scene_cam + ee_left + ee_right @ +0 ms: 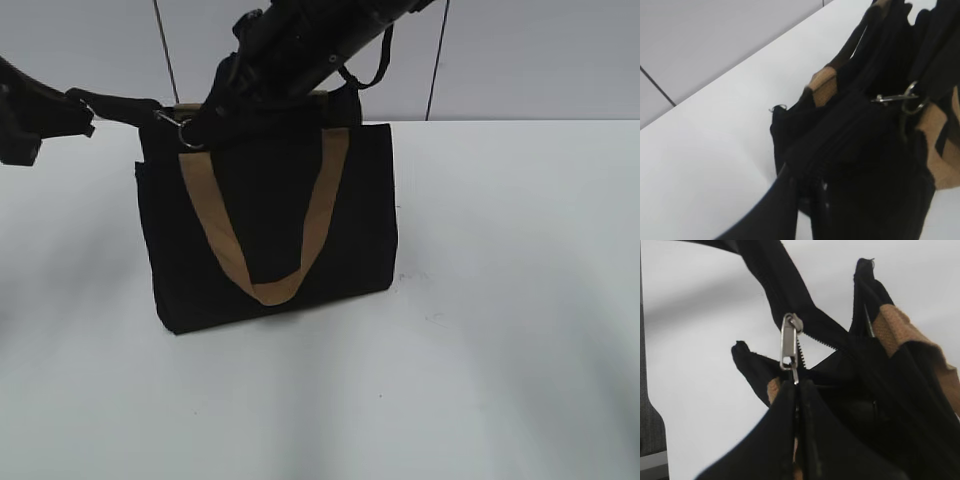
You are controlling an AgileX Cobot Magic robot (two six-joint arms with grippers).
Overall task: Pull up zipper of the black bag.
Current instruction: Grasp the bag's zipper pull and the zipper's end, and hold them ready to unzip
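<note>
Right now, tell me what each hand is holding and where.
Left hand: the bag's black end tab. Right hand: apparently the zipper pull.

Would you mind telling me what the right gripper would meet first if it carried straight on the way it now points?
Probably the silvery zipper pull on the black bag: it hangs directly ahead in the right wrist view, where the zipper's open teeth converge. Depth is unclear, and the jaws are not visible.

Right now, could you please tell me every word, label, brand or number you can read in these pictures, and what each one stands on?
None: no view shows readable text.
The black bag has plain fabric and a plain tan strap, with no label showing.
The metal zipper pull shows no legible marking.
The white table carries no writing.
</note>
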